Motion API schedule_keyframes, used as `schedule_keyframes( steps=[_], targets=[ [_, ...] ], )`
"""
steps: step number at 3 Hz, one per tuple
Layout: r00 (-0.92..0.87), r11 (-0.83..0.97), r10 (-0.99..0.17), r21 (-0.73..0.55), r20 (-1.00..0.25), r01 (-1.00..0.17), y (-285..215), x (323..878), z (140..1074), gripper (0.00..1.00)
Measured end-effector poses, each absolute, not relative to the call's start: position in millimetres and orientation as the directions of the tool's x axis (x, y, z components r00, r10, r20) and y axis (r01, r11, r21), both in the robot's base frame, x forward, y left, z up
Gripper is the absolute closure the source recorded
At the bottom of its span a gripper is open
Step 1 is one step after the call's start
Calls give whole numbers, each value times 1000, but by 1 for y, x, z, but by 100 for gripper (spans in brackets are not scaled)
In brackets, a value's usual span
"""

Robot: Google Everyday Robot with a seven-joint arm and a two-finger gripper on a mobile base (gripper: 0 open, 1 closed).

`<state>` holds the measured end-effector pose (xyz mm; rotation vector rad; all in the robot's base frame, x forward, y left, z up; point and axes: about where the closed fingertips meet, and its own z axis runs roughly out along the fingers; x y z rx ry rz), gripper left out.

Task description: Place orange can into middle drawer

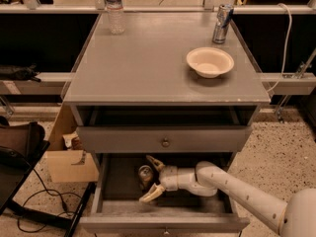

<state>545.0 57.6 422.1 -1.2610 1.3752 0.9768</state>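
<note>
The hand (152,178) reaches in from the right, low inside the pulled-out middle drawer (117,185), with its two fingers (150,194) spread wide, one toward the back and one toward the front. The orange can (145,174) stands upright on the dark drawer floor in the gap between them, near the fingertips; whether either finger touches it cannot be told. Just above the hand is the partly open top drawer (118,139) with its round knob (165,142). Higher up, on the tabletop (143,68), sit a pale bowl (210,61), a silver can (222,23) and a water bottle (115,9).
</note>
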Motion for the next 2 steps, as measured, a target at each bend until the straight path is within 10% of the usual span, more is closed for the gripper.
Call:
schedule_keyframes(
  steps=[2],
  targets=[
    [35, 121, -209, -61, -977, -991, 62, 542, 423, 0]
  ],
)
